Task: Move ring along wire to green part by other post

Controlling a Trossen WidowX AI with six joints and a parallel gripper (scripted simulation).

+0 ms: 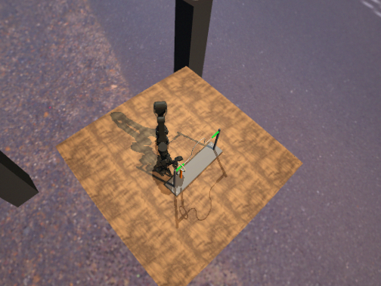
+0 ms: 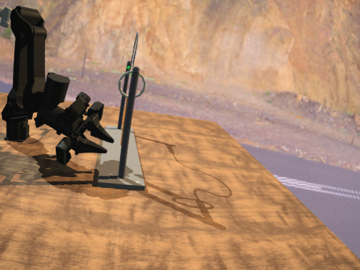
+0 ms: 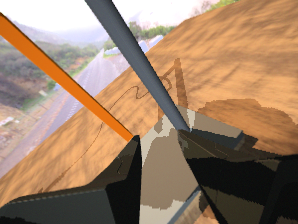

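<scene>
The ring (image 1: 184, 169) (image 2: 145, 85) hangs around the wire's near green part (image 1: 178, 169), beside the near post (image 1: 175, 181) (image 2: 129, 125) (image 3: 143, 70). Its orange handle (image 1: 181, 174) (image 2: 123, 138) (image 3: 70, 82) hangs down. My gripper (image 2: 109, 146) (image 3: 158, 137) is partly open and empty, low on the arm's side of the post. In the wrist view the handle's lower end shows at the left fingertip and the post's foot at the right one; whether they touch is unclear. The thin grey wire (image 1: 192, 150) (image 2: 134, 51) rises in curves to the far green part (image 1: 215, 135) (image 2: 128, 67).
The far post (image 1: 216, 141) (image 2: 122, 107) stands at the other end of the grey base plate (image 1: 200, 163) (image 2: 135, 162) (image 3: 156, 187). The arm (image 1: 162, 130) (image 2: 30, 68) reaches in from the side. Shadows of posts and wire fall on the wooden table (image 1: 242, 163) (image 2: 178, 243).
</scene>
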